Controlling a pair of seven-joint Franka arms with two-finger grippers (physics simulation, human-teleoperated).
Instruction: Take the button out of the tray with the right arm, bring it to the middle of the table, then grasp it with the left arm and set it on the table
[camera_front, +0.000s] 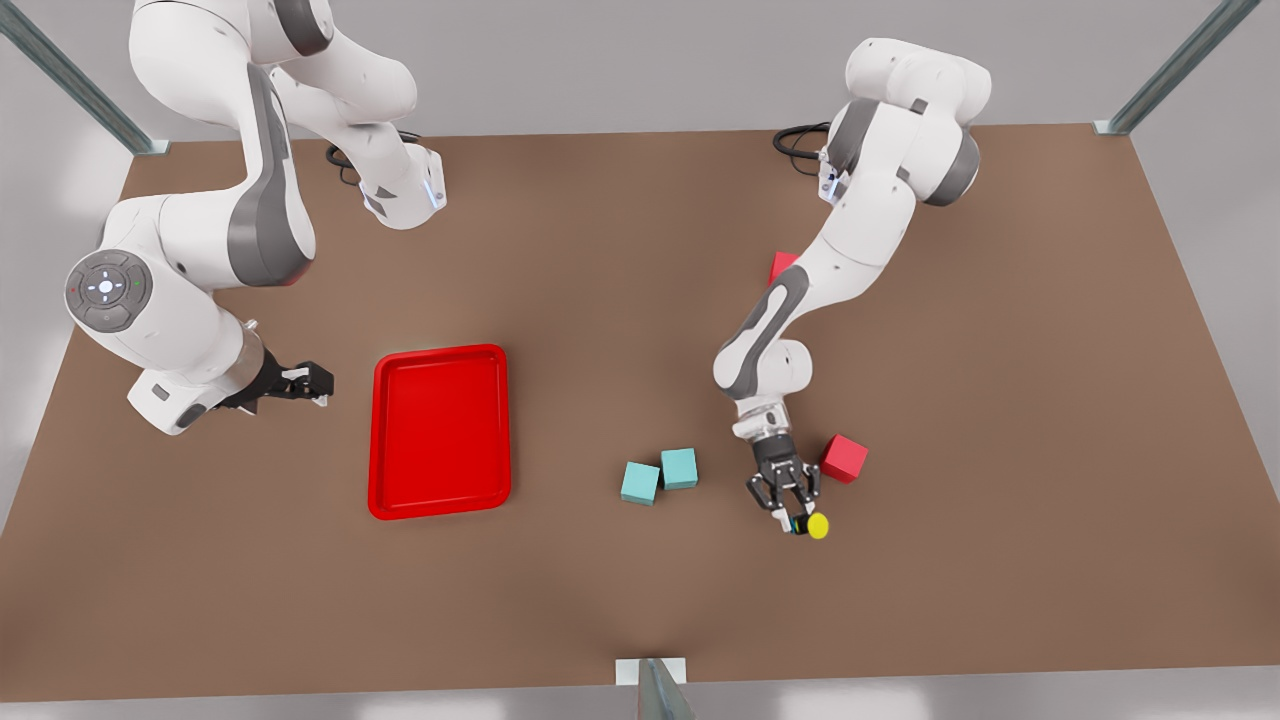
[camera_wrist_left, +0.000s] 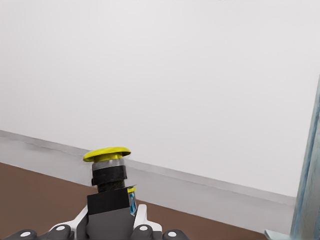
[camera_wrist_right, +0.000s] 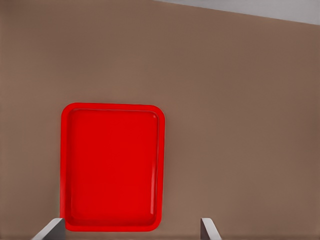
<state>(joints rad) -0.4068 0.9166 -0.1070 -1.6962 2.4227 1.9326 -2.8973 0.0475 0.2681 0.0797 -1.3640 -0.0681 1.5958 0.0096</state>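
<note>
Left gripper (camera_front: 797, 522) clamps the yellow-capped grey button (camera_front: 812, 525) near the brown table's (camera_front: 640, 280) front edge; right gripper (camera_front: 318, 385), fingers spread, beside the red rectangular tray (camera_front: 440, 500).

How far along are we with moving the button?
Done: the tray is empty, and the right gripper waits beside it, jaws open. In hand: the left gripper has the button clamped, low over the table near the red cube. Left: release it onto the table.
</note>
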